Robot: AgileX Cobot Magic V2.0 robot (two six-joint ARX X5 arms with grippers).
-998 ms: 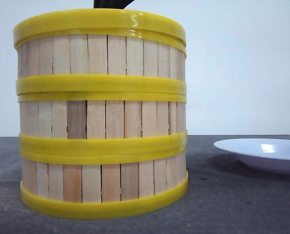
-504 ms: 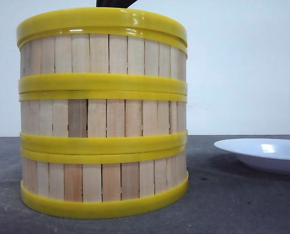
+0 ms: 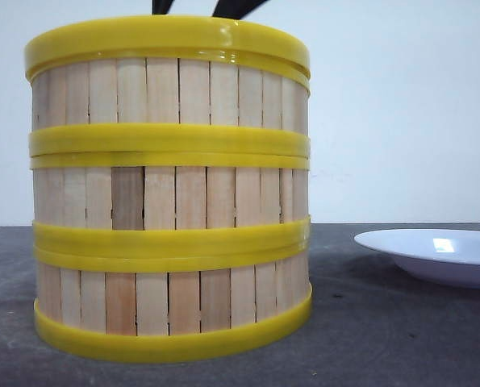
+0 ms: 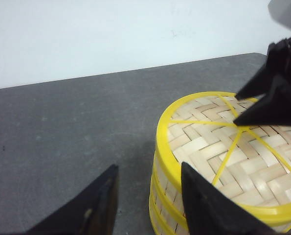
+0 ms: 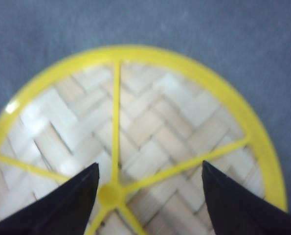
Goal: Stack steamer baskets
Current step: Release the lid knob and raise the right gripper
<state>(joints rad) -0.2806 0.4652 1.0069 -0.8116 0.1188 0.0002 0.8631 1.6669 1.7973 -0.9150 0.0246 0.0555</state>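
Observation:
Three steamer baskets stand stacked on the table: top, middle, bottom. Each has light-wood slat walls and yellow rims. My right gripper hangs open just above the top basket's woven floor, its fingers either side of the yellow spoke hub and holding nothing. Only its black fingertips show over the top rim in the front view. My left gripper is open beside the stack, one finger over the rim edge, the other over bare table.
A shallow white plate lies on the dark grey table to the right of the stack. A white wall stands behind the table.
The single black shape above the top rim has split into two separate fingers: the right gripper has opened. The stack stays in place, apart from a very slight sideways shift.

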